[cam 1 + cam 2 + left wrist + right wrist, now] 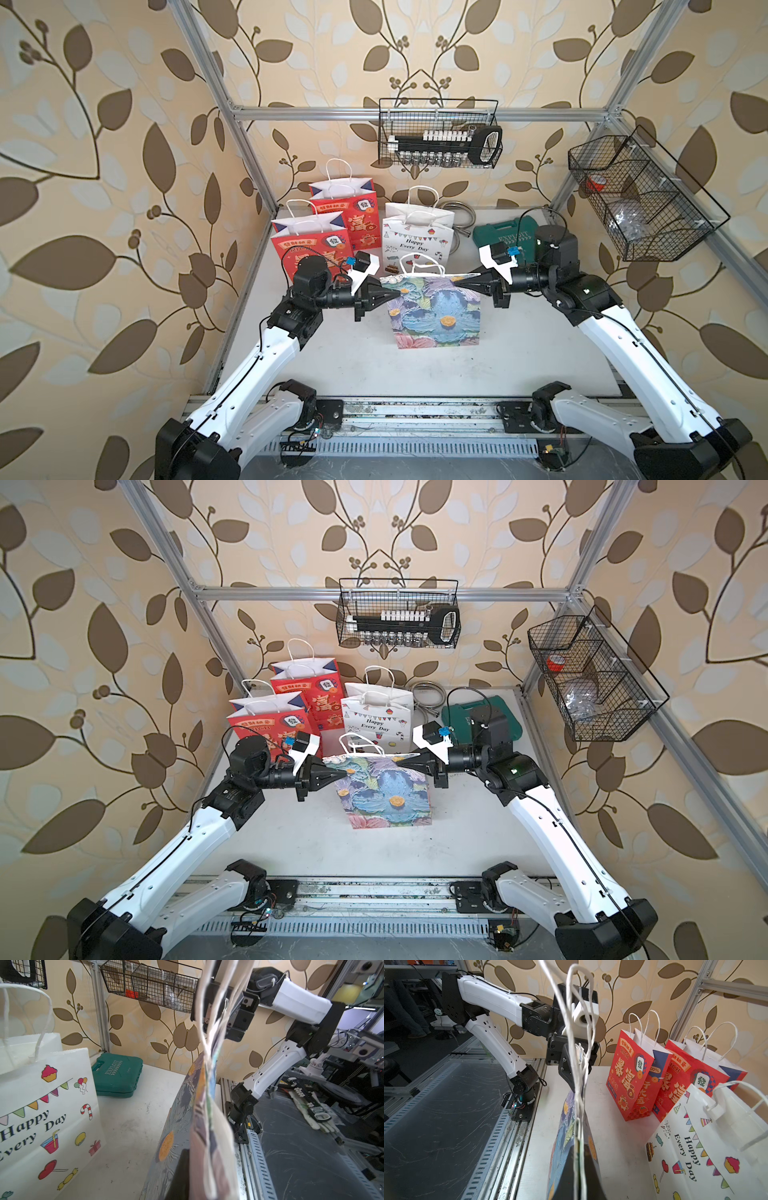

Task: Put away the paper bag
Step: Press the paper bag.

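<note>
Top views first: the floral paper bag (436, 311) stands upright and pressed flat in the middle of the white surface (519, 365), its flower print facing the camera. The left pincer (395, 293) is in at the bag's upper left corner, jaws closed tight on the paper edge. The right pincer (460, 281) matches it at the bag's upper right corner, clamped on the rim. So both arms hold the bag at once, its bottom edge down at the surface; whether it bears any weight there, can't tell. The twine handles (579, 1047) rise loose from the bag's top, right across the right wrist view. Just behind the bag stands a white "Happy Every Day" bag (415, 243). Behind the floral bag to its left is one red bag (301, 249), with a second red bag (353, 216) further back. Behind it to the right, a green tool case (505, 235) lies flat. Above and behind the bag, a wire basket (440, 133) hangs on the frame rail.
</note>
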